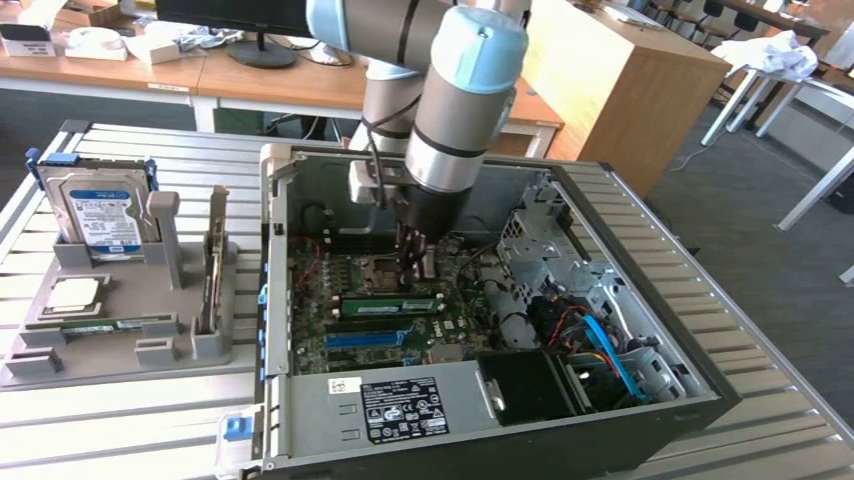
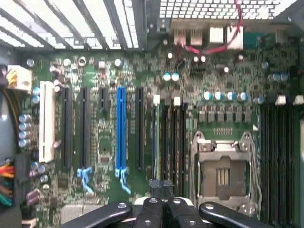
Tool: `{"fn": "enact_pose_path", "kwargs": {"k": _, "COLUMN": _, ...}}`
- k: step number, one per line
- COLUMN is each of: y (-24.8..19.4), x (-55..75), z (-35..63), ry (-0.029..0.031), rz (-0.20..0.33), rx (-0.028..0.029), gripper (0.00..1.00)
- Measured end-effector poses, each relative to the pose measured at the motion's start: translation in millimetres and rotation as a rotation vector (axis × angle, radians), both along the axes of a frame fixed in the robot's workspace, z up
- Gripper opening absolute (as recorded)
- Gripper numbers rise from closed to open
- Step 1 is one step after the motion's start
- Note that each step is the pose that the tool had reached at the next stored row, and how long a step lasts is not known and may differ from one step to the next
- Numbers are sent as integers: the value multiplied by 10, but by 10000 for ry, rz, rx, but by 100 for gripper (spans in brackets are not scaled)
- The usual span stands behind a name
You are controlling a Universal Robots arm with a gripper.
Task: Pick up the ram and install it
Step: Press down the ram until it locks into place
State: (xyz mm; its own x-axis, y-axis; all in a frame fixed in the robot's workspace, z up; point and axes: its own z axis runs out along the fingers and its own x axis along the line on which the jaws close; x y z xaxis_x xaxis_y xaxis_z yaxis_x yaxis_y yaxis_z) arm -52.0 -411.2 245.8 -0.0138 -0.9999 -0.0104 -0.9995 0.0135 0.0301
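Note:
The ram is a green stick with a pale label, standing on edge in a memory slot of the motherboard inside the open computer case. In the wrist view the ram appears edge-on as a thin line beside the black memory slots. My gripper reaches down into the case just behind the ram, close to the processor socket. The gripper is shut with nothing between its fingers, its tips hovering near one end of the ram.
On the exterior view's left, a grey holder carries a blue-labelled hard drive, a square silver processor and a thin green strip. Cables and a drive bay crowd the case's right side. Desks stand behind.

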Motion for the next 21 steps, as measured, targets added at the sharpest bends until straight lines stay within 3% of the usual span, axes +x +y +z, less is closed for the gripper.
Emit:
{"fn": "enact_pose_path", "kwargs": {"k": 12, "y": 0, "x": -356, "z": -6, "ry": 0, "rz": 0, "rx": 1, "gripper": 10}}
{"fn": "enact_pose_path", "kwargs": {"k": 21, "y": 0, "x": -363, "z": -20, "ry": 0, "rz": 0, "rx": 1, "gripper": 10}}
